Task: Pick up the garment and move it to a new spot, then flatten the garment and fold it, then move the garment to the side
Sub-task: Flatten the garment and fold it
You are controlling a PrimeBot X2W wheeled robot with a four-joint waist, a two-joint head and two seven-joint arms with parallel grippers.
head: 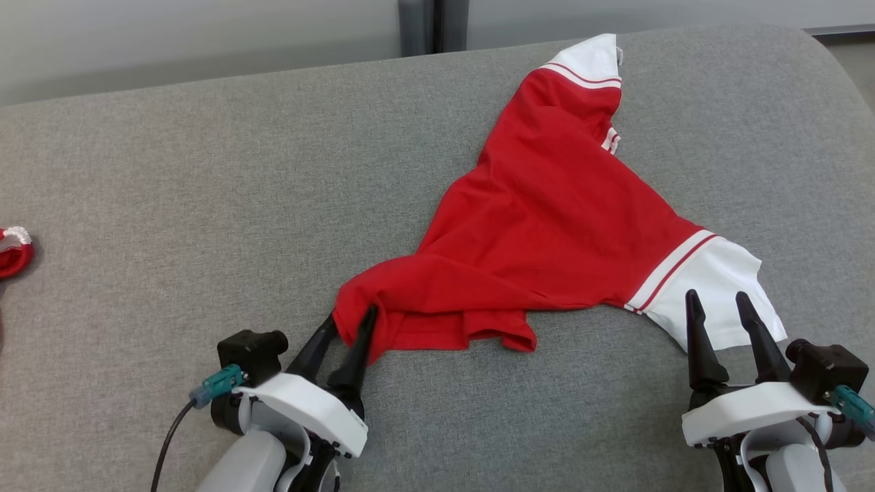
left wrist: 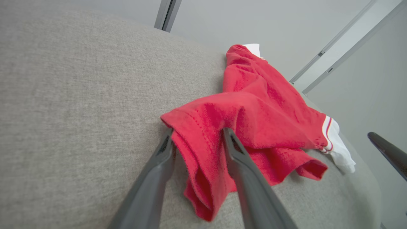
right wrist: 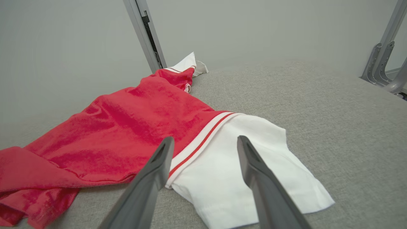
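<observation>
The garment [head: 547, 225] is a red shirt with white, red-striped sleeves, lying crumpled and partly spread on a grey cushioned surface [head: 205, 205]. My left gripper [head: 352, 316] is at the lower left. Its jaws stand apart on either side of the shirt's near red corner, and in the left wrist view the bunched hem of the garment [left wrist: 203, 165] lies between them at my left gripper [left wrist: 197, 130]. At the lower right my right gripper [head: 718, 297] is open, its tips over the near white sleeve [head: 718, 273]. In the right wrist view that sleeve [right wrist: 229, 178] lies flat under my right gripper [right wrist: 206, 138].
A small red and white object [head: 14, 251] lies at the far left edge of the cushion. A pale wall with a dark post [head: 433, 26] runs behind. The cushion's rounded edge falls away at the right [head: 841, 75]. A metal frame [right wrist: 381, 66] stands beyond it.
</observation>
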